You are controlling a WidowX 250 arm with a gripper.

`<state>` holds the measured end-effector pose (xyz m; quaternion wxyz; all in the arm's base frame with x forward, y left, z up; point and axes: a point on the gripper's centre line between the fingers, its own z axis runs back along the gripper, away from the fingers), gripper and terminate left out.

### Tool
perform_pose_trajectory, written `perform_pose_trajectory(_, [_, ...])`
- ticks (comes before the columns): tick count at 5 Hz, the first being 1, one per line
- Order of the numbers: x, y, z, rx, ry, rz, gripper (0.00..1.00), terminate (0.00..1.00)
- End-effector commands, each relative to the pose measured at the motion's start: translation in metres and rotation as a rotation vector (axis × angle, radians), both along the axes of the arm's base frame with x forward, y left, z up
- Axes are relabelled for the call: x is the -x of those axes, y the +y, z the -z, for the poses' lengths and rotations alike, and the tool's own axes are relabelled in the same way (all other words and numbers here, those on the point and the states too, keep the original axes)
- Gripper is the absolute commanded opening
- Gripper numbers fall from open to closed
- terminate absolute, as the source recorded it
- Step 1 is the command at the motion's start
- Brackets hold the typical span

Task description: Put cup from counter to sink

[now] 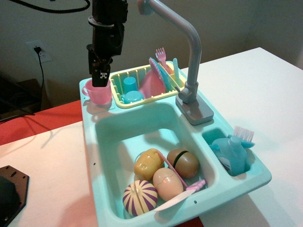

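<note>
The small pink cup (99,93) stands upright on the teal counter (89,112) at the back left corner of the toy sink unit, its handle pointing left. My gripper (100,81) hangs straight down over it, with its black fingertips (100,75) at the cup's mouth. The fingers overlap in this view, so I cannot tell whether they grip the rim. The deep teal sink (142,125) lies just in front and to the right of the cup, and holds several toy foods (163,175) and a toy knife.
A grey faucet (189,56) rises behind the basin. A yellow dish rack (137,97) right of the cup holds blue cups, a pink plate and cutlery. The side compartment holds a blue bottle (231,152) and a brush. A black object (9,191) lies at the lower left.
</note>
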<state>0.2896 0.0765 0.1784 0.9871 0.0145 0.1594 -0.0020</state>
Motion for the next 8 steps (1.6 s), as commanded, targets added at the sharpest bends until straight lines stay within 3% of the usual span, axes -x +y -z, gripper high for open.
perform_pose_trajectory(1, [0.000,0.000,0.000,0.000,0.000,0.000,1.00,0.00])
perform_pose_trajectory(2, [-0.003,-0.007,0.006,0.018,-0.013,-0.021,1.00,0.00])
perform_pose_trajectory(4, [-0.005,-0.011,0.028,0.026,0.016,-0.032,1.00,0.00])
perform_pose_trajectory(5, [0.001,-0.005,0.040,0.006,0.030,-0.046,1.00,0.00])
perform_pose_trajectory(6, [0.007,0.002,0.043,-0.021,-0.003,-0.044,0.00,0.00])
perform_pose_trajectory(8, [0.010,0.006,0.043,-0.021,-0.014,-0.045,0.00,0.00])
